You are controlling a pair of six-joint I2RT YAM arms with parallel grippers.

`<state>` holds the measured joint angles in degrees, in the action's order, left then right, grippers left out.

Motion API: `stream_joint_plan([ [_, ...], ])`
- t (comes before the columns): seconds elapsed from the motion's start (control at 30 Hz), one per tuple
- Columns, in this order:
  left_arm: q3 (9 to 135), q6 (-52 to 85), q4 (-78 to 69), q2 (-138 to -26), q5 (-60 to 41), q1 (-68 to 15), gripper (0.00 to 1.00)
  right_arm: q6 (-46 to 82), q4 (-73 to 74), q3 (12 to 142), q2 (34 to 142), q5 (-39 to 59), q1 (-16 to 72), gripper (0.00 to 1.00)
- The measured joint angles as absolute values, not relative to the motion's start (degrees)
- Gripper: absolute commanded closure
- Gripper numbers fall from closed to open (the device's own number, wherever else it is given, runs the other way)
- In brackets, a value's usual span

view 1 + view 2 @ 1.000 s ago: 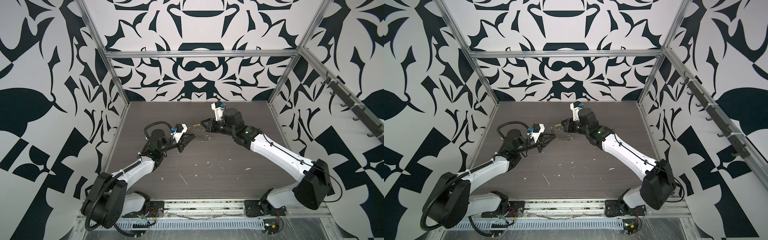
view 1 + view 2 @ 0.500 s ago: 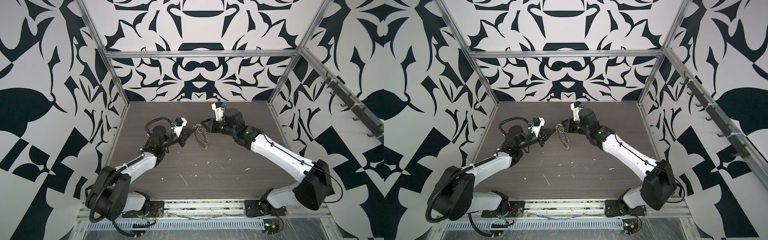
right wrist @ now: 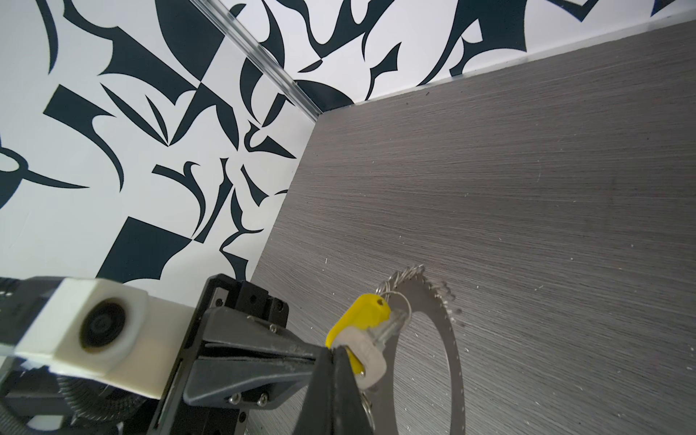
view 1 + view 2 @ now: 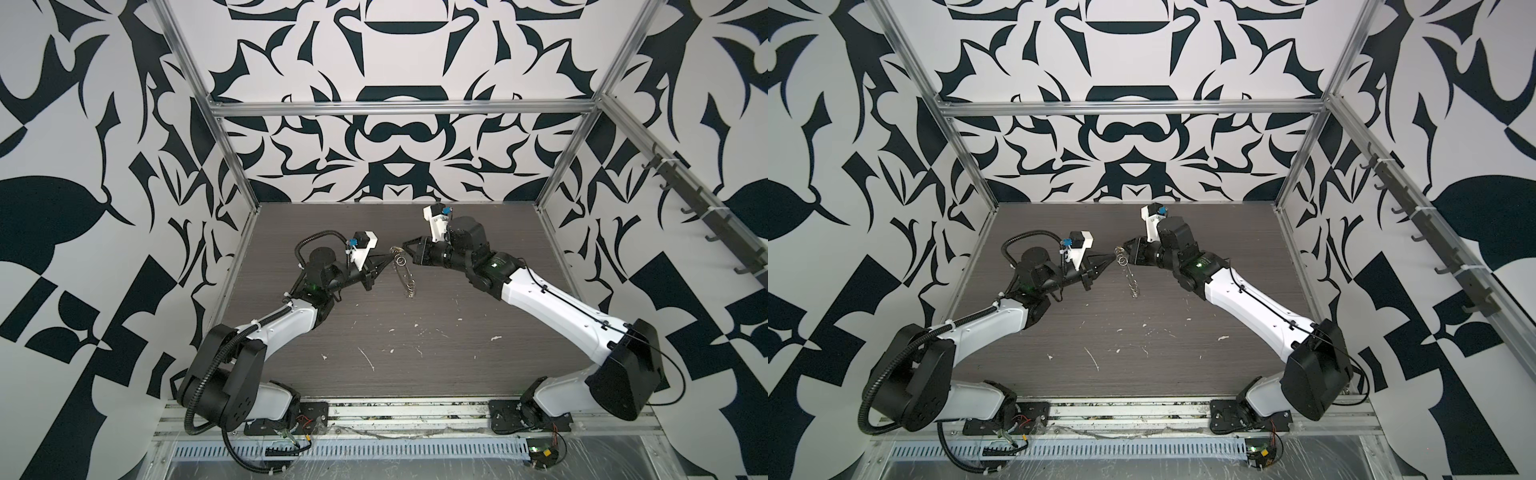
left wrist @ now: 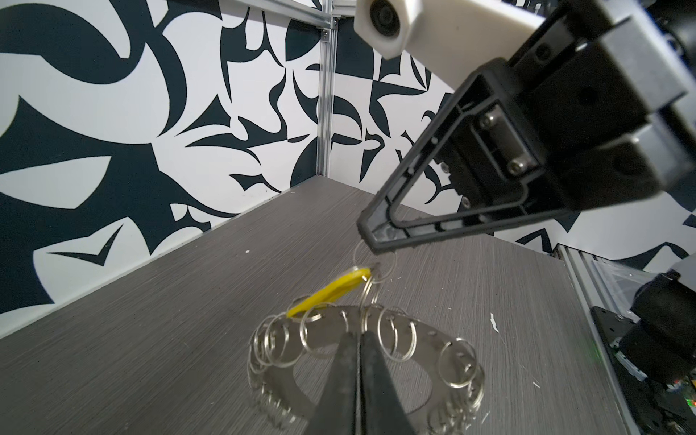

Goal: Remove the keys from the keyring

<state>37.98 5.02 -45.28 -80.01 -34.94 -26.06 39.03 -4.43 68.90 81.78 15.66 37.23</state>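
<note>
The keyring hangs edge-on above the table's middle, its rim full of wire split rings. In the left wrist view its disc faces me. My right gripper is shut on one split ring at the top. From that ring hang the yellow key and the disc. My left gripper is shut. Its tips sit at the disc's upper rim among the rings, and I cannot tell if they pinch anything.
White scraps lie scattered on the front half of the dark wood tabletop. Patterned walls and aluminium posts close in the left, back and right sides. A rail of hooks runs along the right wall.
My left gripper has risen and moved right to the top of the keyring, and its jaws have closed. The right gripper has stayed put, and the keyring now hangs down longer.
</note>
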Motion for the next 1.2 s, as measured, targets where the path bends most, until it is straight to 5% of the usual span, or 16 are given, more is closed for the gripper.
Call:
stream_joint_plan([
  [0.63,40.88,6.48,-46.50,-83.00,-35.29,-28.34,0.86,39.03,-4.47,68.93,81.80,16.95,37.21,1.00],
  [0.8,41.12,6.85,-47.13,-83.37,-34.98,-28.53,1.00,38.96,-4.45,69.12,81.80,16.91,37.10,1.00],
  [1.2,40.88,1.91,-44.93,-81.73,-33.69,-28.64,1.00,38.79,-6.31,68.64,80.55,15.11,36.03,1.00],
])
